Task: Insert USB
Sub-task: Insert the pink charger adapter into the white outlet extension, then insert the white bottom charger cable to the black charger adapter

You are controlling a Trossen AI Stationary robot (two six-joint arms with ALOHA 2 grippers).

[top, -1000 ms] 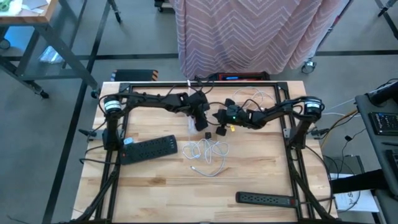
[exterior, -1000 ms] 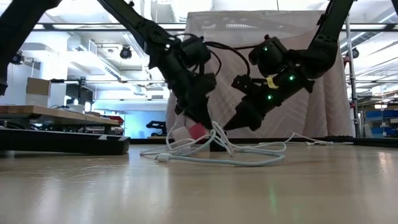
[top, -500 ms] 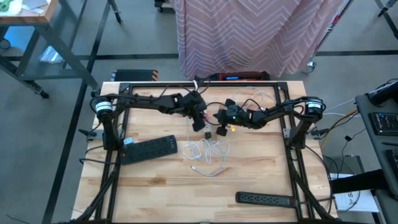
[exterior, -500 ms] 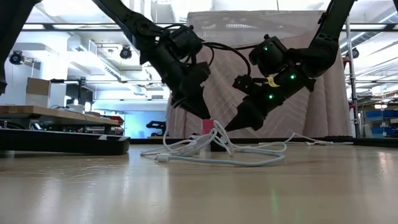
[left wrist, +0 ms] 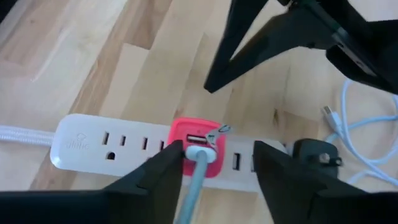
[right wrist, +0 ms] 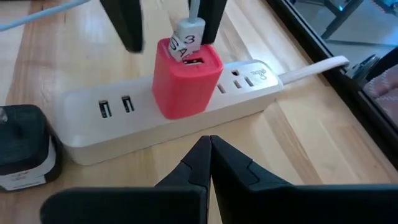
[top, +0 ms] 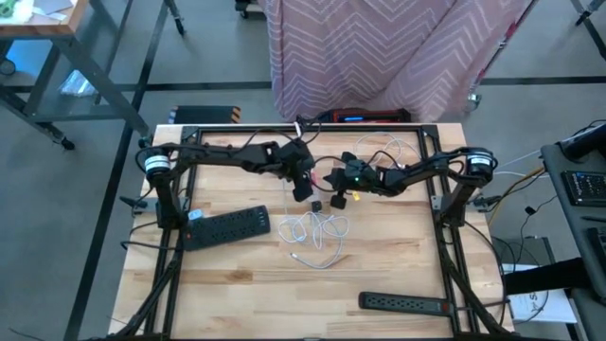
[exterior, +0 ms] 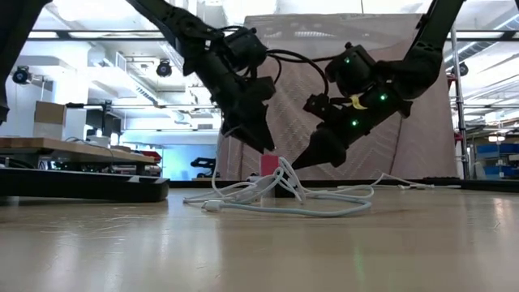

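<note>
**USB plug seated in a red charger, left fingers spread around it**

A white power strip (left wrist: 124,146) lies on the far middle part of a pale wooden table (top: 237,284). A red charger block (right wrist: 185,78) is plugged into it. A white USB plug (right wrist: 188,34) with a pale cable sits in the charger's socket.

The left gripper (left wrist: 214,165) hangs just above the charger. Its two dark fingers (left wrist: 158,171) are spread, one on each side of the red block and the cable, and they do not appear to pinch either. In the level view its tip (exterior: 258,138) hovers just over the red block.

The right gripper (right wrist: 208,155) points at the strip from the right side, close by but apart from it. Its fingers are pressed together with nothing between them. A small black adapter (right wrist: 25,146) stands just beside the strip.

A loose coil of white cable (top: 317,232) lies nearer on the table. A black power strip (top: 227,225) lies to the left, and another black power strip (top: 402,303) lies near the right front edge.

Beyond the table hangs a pink zigzag-patterned cloth (top: 379,52). The room behind has a grey floor, a workbench and shelving.
</note>
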